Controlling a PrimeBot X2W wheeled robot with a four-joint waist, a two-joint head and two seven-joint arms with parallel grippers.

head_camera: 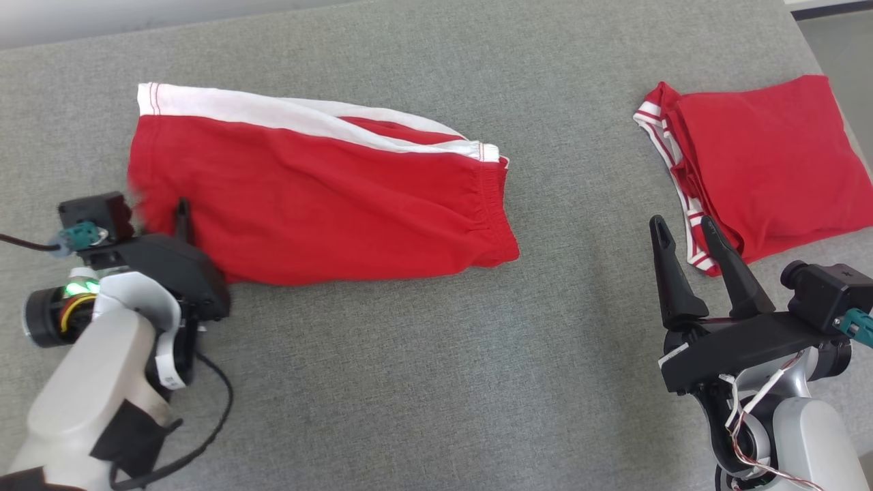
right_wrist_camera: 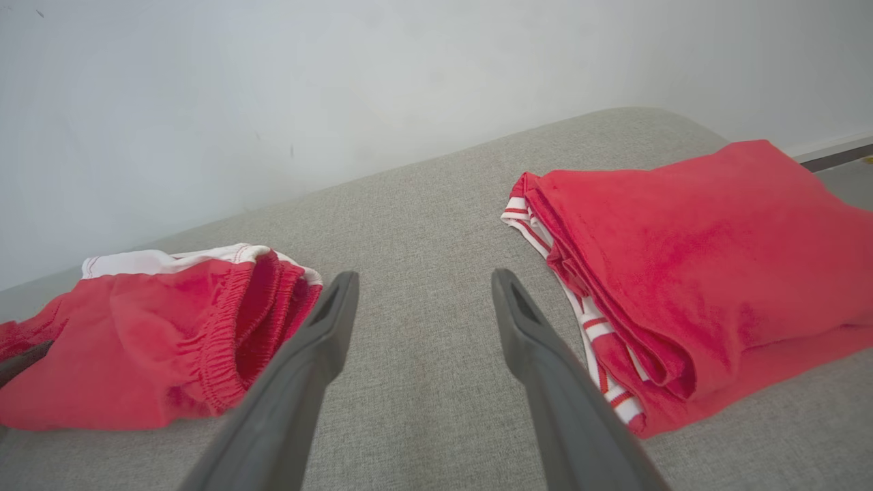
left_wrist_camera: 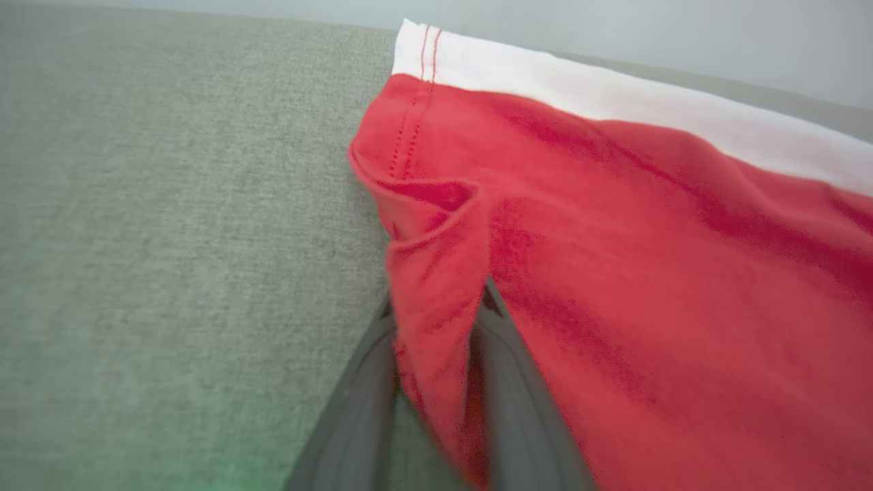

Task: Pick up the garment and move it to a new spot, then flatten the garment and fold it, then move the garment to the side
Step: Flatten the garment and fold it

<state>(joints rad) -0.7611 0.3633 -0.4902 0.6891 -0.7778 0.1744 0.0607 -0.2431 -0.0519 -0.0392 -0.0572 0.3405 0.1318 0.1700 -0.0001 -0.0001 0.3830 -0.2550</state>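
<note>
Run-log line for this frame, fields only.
phase: grasp | left end effector: closed on hem fold of red shorts | right end effector: open, empty | folded red garment: right side, untouched | grey surface: under both

Your bench (head_camera: 436, 382) is covered in grey woven cloth and spans the head view; its far right corner is rounded. Behind it you have a plain, pale, matt wall (right_wrist_camera: 273, 102) with a few faint marks. Past the bench's right edge you can see a strip of grey floor (head_camera: 846, 48), and a white skirting (right_wrist_camera: 829, 144) above a dark line. The light is soft and even, with only weak shadows.
</note>
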